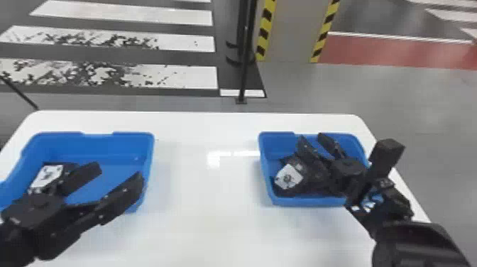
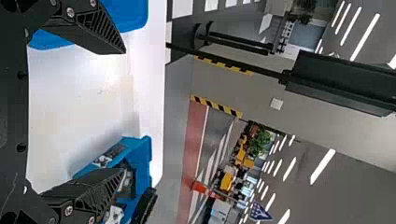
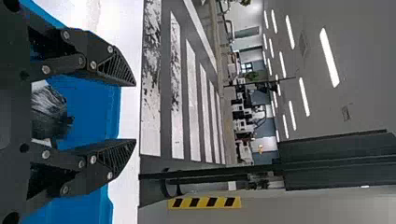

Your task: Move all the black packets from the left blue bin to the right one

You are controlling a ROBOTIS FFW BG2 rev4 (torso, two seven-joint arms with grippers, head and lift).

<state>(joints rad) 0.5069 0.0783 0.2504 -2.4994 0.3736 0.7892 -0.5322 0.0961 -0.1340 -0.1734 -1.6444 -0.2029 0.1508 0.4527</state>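
Left claw: the left claw (image 1: pixel 117 173) is released, fingers well parted and nothing between them, over the near right part of the left blue bin (image 1: pixel 145 152).
Right claw: the right claw (image 1: pixel 311 139) is also released, fingers apart and empty, over the right blue bin (image 1: pixel 265 167).
Packet to move: a black packet with a white label (image 1: pixel 46 176) lies by the left wall of the left bin, partly behind the left claw.
Packets delivered: black packets (image 1: pixel 288 177), at least one with a white label, lie piled in the right bin, towards its near left corner.
Desk: the white desk (image 1: pixel 206 184) carries one bin by its left edge, the other by its right edge.
Step in hand: probably fetching the packet left in the left bin.
Doing it well: bring the left claw towards the left wall, set its fingers either side of the packet without scraping the plastic, close on the body and lift clear of the rim. The right claw should rise straight, lest it drag a packet out.
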